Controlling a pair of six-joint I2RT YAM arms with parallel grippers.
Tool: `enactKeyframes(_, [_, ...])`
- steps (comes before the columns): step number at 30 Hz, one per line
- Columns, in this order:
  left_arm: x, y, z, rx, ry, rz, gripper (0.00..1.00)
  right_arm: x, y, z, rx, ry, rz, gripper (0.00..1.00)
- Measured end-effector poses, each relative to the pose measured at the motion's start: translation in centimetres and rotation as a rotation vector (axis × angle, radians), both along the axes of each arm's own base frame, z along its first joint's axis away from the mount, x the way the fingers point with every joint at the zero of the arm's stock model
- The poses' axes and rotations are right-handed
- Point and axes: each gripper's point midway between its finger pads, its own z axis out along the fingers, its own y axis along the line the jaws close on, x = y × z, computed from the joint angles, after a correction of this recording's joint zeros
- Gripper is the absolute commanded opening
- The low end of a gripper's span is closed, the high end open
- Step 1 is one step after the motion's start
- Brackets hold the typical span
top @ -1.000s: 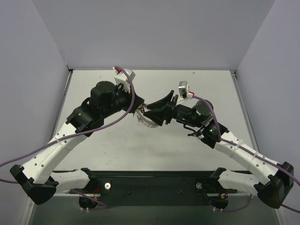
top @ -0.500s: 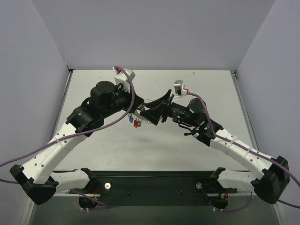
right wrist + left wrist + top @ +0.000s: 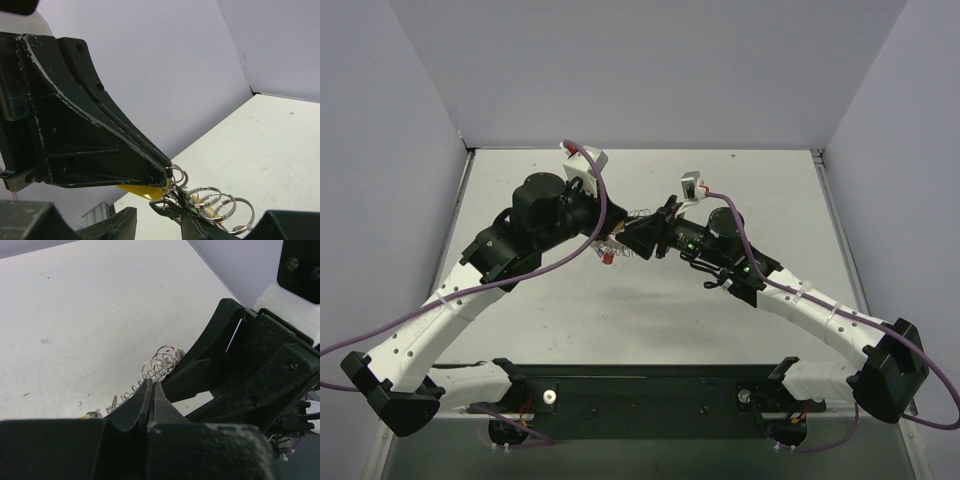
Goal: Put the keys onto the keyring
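My left gripper (image 3: 618, 232) is shut on the keyring (image 3: 638, 214), a silvery coil of wire loops held above the table's middle. In the left wrist view its jaws (image 3: 151, 386) are pressed together with the coil (image 3: 162, 361) sticking out past the tips. My right gripper (image 3: 642, 238) is tip to tip with it. In the right wrist view its fingers (image 3: 157, 220) stand apart just under the keyring (image 3: 220, 205). A yellow key head (image 3: 142, 191) and a metal key blade hang there. A red key (image 3: 607, 258) dangles below.
Grey walls close off the table (image 3: 740, 300) at the left, back and right. The black base bar (image 3: 650, 385) runs along the near edge. Purple cables loop off both arms.
My right arm has swung left and its gripper has closed in on the left gripper's tip, its fingers narrower than before. The hanging keys have shifted slightly. The left arm has held still.
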Motion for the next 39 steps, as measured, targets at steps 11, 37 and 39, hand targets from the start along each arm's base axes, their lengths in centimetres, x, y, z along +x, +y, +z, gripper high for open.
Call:
enactKeyframes(11, [0.0,0.0,0.1,-0.005,-0.001,0.001,0.00,0.7,-0.2,0.3,0.016,0.006,-0.042,0.34])
enactKeyframes(37, [0.3,-0.7,0.7,-0.056,-0.019,-0.006,0.00,1.9,-0.7,0.8,0.065,0.055,-0.126,0.00])
enactKeyframes(39, [0.3,-0.7,0.7,-0.056,-0.019,-0.006,0.00,1.9,-0.7,0.8,0.067,0.060,-0.128,0.00])
